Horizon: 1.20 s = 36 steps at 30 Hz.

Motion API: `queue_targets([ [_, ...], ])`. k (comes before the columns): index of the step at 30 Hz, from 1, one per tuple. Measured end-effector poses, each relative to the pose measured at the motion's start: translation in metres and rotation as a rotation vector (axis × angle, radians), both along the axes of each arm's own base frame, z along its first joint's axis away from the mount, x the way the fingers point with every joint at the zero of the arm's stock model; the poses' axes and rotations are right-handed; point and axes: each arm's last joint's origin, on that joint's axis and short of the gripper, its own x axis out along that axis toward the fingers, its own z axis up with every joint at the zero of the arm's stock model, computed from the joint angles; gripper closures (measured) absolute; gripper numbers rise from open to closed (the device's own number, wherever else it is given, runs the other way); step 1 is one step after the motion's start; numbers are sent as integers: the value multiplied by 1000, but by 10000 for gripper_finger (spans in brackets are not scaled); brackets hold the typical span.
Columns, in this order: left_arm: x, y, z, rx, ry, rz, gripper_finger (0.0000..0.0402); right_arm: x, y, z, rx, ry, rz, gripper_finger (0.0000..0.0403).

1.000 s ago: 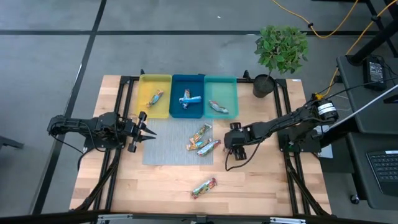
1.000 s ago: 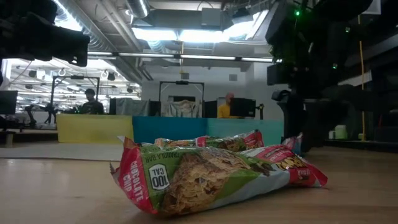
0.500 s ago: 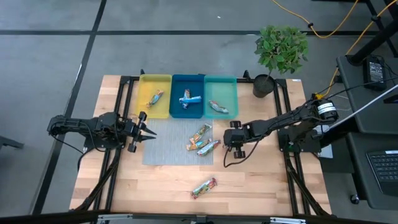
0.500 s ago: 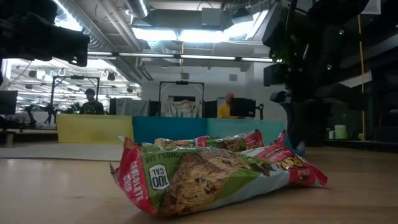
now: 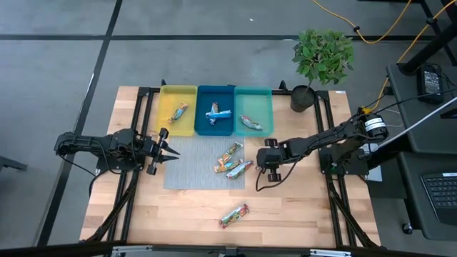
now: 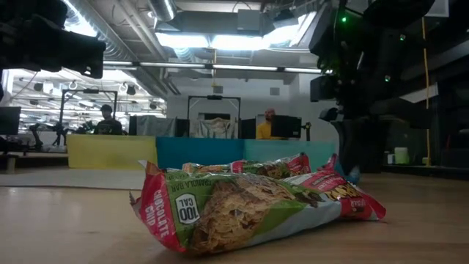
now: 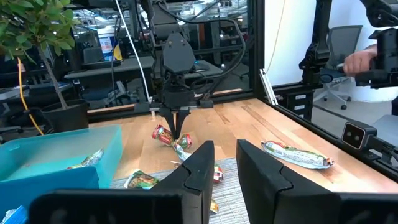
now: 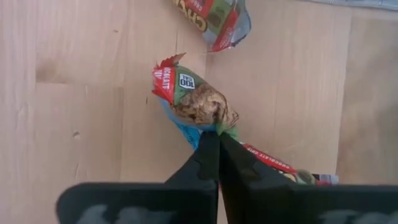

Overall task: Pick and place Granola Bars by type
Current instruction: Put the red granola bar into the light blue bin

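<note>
Since a second earlier the right pincer (image 5: 257,161) had slid a little toward the grey mat (image 5: 193,173) and closed; the bars and trays had not shifted.

Three shallow plastic trays stood in a row at the far edge of the wooden counter (image 5: 300,207). The yellow tray (image 5: 166,100) held one bar with a yellowish wrapper, the blue tray (image 5: 201,100) held blue-wrapped bars, and the teal tray (image 5: 265,103) held one greenish bar.

The right pincer was fully shut, its two dark fingers (image 8: 209,155) pressed together on the middle of a granola bar (image 8: 198,104) with a green and red wrapper, which was over bare wood to the right of the mat. In the right wrist view the crinkled foil bunched up just ahead of the fingertips. Three more bars (image 5: 228,152) lay on the mat, apart from it.

A further granola bar in a glossy green and red wrapper (image 5: 233,214) lay alone on bare wood near the front edge, well apart from both pincers.

The left pincer (image 5: 173,153) waited at the mat's left edge, its pointed fingers (image 7: 200,168) slightly parted and holding nothing.
</note>
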Motion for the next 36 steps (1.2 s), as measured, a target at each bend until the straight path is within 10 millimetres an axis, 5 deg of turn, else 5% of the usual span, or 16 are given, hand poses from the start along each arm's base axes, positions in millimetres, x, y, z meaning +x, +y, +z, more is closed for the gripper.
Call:
queue_targets([
  [21,0,0,0,0,0,0,340,33,33,74,-117,-108,106,401],
  [36,0,0,0,0,0,0,339,47,11,106,-195,-156,85,400],
])
